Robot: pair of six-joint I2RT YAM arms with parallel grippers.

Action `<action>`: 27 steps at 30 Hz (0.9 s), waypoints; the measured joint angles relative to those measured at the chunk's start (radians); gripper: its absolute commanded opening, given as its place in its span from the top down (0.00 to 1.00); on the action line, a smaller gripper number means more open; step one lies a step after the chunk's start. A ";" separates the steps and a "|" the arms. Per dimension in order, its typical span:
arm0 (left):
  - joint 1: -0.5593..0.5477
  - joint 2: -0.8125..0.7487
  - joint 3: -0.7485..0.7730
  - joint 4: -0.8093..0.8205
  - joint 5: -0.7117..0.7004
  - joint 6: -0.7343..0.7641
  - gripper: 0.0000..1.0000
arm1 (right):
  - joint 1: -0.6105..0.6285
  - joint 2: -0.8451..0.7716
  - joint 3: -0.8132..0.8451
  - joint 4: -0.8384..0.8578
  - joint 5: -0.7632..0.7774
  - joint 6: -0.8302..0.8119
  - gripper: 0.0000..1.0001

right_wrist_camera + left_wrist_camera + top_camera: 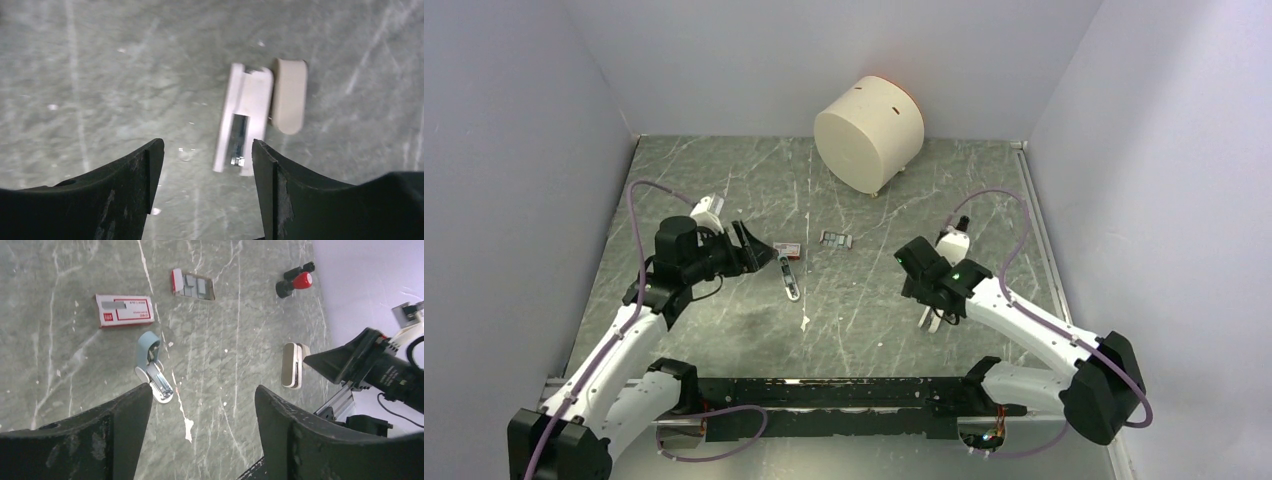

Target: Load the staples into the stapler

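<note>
While both arms reach over the grey marbled table point(724, 330), the left claw point(762, 250) hangs with its two dark fingers point(100, 435) spread wide and nothing between them. Just off its tip lies the small blue stapler point(154, 367), hinged open with its shiny metal channel exposed and one end close to the left finger in the wrist view. A red-and-white cardboard box point(125, 310) lies flat just past the stapler. The staples point(194, 286), short grey strips side by side in a shallow open tray, lie farther out and to the right of the box, well apart from the left claw and roughly between the two arms. The right claw point(936, 320) also stands open, holding nothing. It hovers over a white and beige stapler point(245, 120) lying on the table, whose white body shows a metal slot; in the wrist view this stapler lies just ahead of the right finger. A large cream cylinder point(869, 130) stands at the back wall.
</note>
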 measured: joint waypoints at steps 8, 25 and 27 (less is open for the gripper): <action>0.000 0.034 0.021 -0.008 0.008 0.036 0.20 | -0.086 0.006 -0.060 -0.064 0.045 0.070 0.35; 0.000 0.116 0.021 0.007 0.026 0.035 0.20 | -0.259 0.002 -0.169 0.012 -0.006 0.053 0.61; 0.000 0.122 0.021 0.011 0.027 0.035 0.20 | -0.265 0.000 -0.170 0.014 -0.007 0.059 0.56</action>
